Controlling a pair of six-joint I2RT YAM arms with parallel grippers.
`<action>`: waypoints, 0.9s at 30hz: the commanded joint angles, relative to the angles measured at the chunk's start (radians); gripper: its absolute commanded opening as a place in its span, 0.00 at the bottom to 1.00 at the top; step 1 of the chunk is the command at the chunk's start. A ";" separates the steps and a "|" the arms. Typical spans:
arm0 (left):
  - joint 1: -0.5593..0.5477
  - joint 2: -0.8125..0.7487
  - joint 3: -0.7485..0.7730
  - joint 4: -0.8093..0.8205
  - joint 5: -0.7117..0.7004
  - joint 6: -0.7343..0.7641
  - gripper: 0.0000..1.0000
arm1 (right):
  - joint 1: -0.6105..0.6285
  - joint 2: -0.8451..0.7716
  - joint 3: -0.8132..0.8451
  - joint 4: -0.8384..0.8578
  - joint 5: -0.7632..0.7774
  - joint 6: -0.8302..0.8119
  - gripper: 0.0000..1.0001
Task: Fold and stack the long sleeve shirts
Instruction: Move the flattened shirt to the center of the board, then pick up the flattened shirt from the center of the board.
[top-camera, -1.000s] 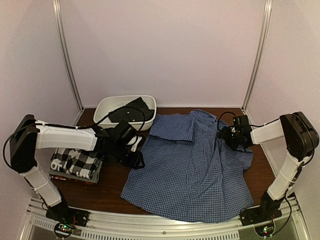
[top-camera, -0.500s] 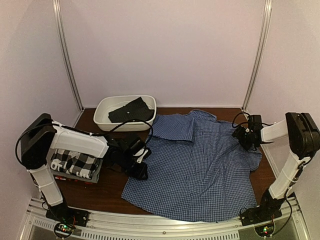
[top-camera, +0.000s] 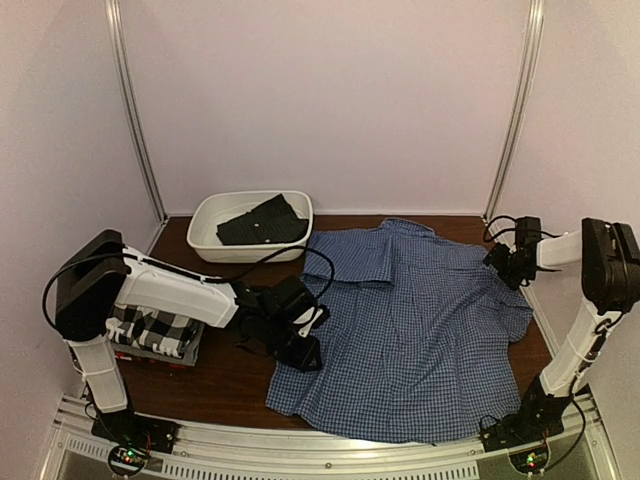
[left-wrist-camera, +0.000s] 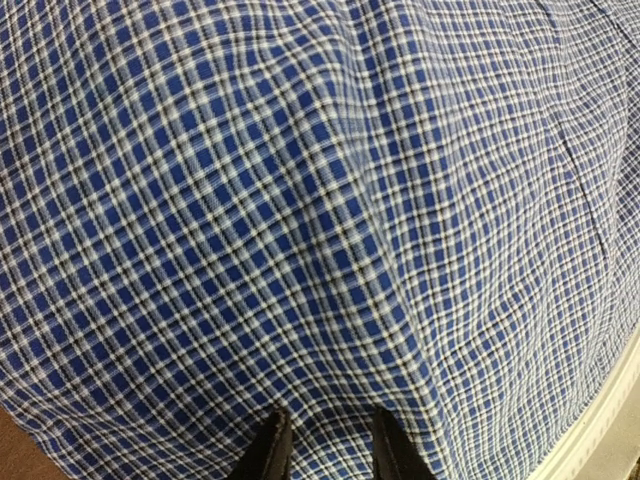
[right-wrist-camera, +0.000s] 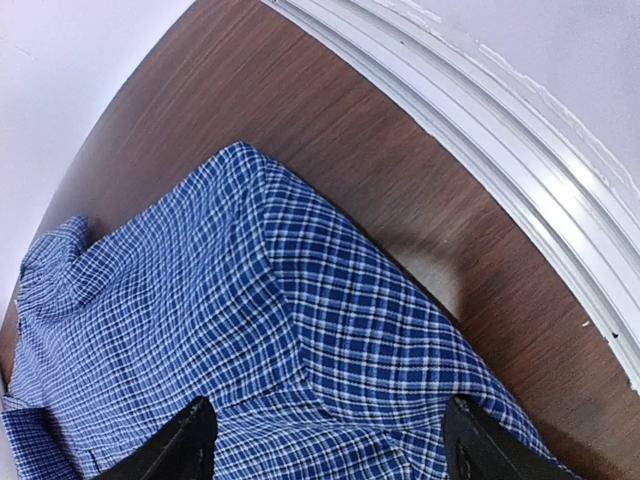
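- The left gripper (top-camera: 303, 352) is seen nearly closed. Its two dark fingers stand a narrow gap apart in the wrist view, and a raised ridge of cloth runs away from them, so a pinch of the shirt's left edge is judged to be held.
- Over the last second this gripper has been carried rightward and toward the near edge. The left border of the blue-and-white check shirt (top-camera: 420, 320) has been drawn along with it, and more bare table (top-camera: 225, 385) is now exposed beside it.
- The right gripper (top-camera: 508, 264) is held wide open with nothing in it. It has been drawn further to the right, above the shirt's right shoulder.
- The shirt is left lying open across the centre and right of the table, flatter on its right side than before and not yet folded.
- The move is judged to be the start of a left-side fold or a straightening pull; all later folds remain to be done.
- A folded black-and-white plaid shirt (top-camera: 150, 328) is seen topping the stack at the left, well apart from the check shirt.
- A dark garment (top-camera: 262, 222) is left lying in the white basin (top-camera: 205, 222) at the back.
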 joint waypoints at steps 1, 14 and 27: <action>-0.014 0.013 0.018 -0.002 0.002 -0.034 0.29 | 0.029 -0.059 0.031 -0.063 -0.009 -0.063 0.79; 0.059 -0.143 -0.039 -0.149 -0.185 -0.036 0.30 | 0.445 -0.110 0.119 -0.105 -0.009 -0.117 0.79; 0.098 -0.330 -0.234 -0.198 -0.158 -0.097 0.35 | 0.626 0.159 0.335 -0.124 0.017 -0.129 0.77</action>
